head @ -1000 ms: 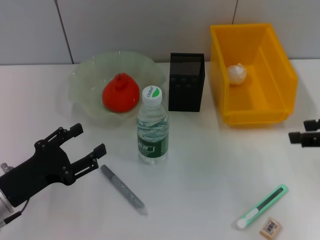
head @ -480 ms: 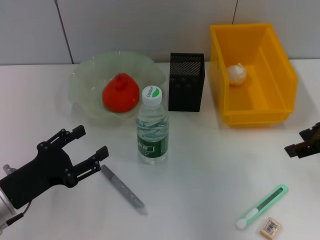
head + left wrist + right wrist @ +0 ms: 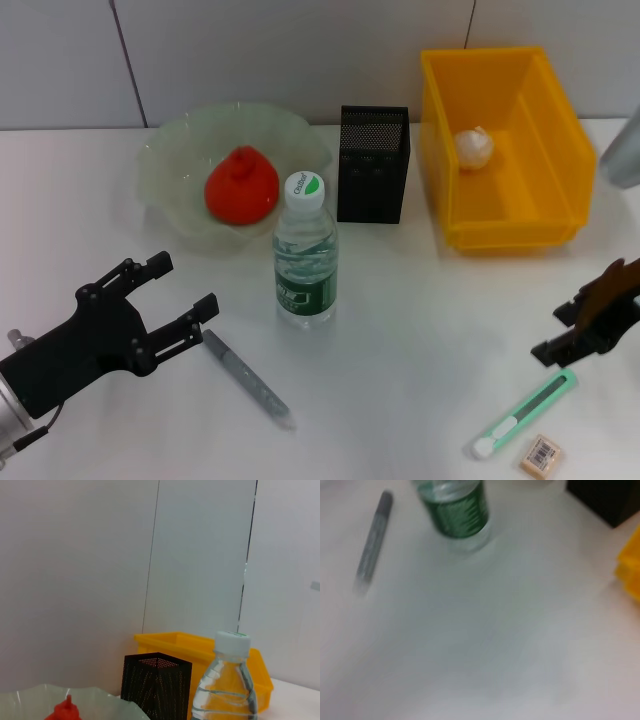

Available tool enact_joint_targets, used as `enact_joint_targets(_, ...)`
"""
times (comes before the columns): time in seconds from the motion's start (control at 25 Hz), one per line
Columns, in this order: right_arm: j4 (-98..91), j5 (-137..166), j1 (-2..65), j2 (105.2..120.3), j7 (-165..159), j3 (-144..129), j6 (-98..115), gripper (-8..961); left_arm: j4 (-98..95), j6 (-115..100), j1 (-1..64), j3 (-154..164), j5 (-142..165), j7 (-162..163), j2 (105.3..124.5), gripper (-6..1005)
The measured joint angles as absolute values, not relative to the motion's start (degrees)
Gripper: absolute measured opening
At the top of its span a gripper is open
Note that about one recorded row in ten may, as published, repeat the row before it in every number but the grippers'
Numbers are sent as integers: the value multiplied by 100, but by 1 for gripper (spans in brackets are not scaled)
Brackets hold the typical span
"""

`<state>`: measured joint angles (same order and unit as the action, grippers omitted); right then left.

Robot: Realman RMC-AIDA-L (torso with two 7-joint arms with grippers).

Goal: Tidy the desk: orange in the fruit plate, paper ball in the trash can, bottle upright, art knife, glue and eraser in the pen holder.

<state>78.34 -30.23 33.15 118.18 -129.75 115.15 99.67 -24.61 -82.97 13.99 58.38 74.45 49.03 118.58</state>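
Observation:
The orange (image 3: pixel 241 184) lies in the pale-green fruit plate (image 3: pixel 165 160). In front of it the bottle (image 3: pixel 305 255) stands upright. The black mesh pen holder (image 3: pixel 372 165) stands beside the yellow trash can (image 3: pixel 560 130), which holds the paper ball (image 3: pixel 474 146). A grey pen-shaped stick (image 3: pixel 246 378), probably the glue, lies just right of my open left gripper (image 3: pixel 185 283). At the front right lie the green art knife (image 3: pixel 525 412) and the tan eraser (image 3: pixel 541 453). My right gripper (image 3: pixel 550 333) hovers open just above and right of the knife.
The left wrist view looks past the bottle (image 3: pixel 227 690), the pen holder (image 3: pixel 156 685) and the trash can (image 3: pixel 190 647) to a grey panelled wall. The blurred right wrist view shows the bottle (image 3: pixel 455 510) and grey stick (image 3: pixel 372 542) on white table.
My right gripper has come down and inward from the right edge toward the art knife. The left gripper has barely shifted. No object has moved.

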Motion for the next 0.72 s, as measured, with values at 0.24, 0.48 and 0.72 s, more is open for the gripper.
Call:
enact_joint_targets(0.24, 7825, -2980, 3321, 11821, -12884, 10879, 9839, 632, -2461, -8297, 1399, 5836, 7444, 4850, 11856, 827)
enact_joint_targets(0.48, 7771, -2901, 3372, 11822, -12763, 10378, 9699, 632, -2461, -8299, 1397, 5833, 7444, 4836, 11862, 827)
enact_joint_targets(0.72, 7675, -2857, 3519, 11822, -12754, 10014, 9667, 631, -2461, -8306, 1397, 5827, 7444, 4834, 11858, 827)
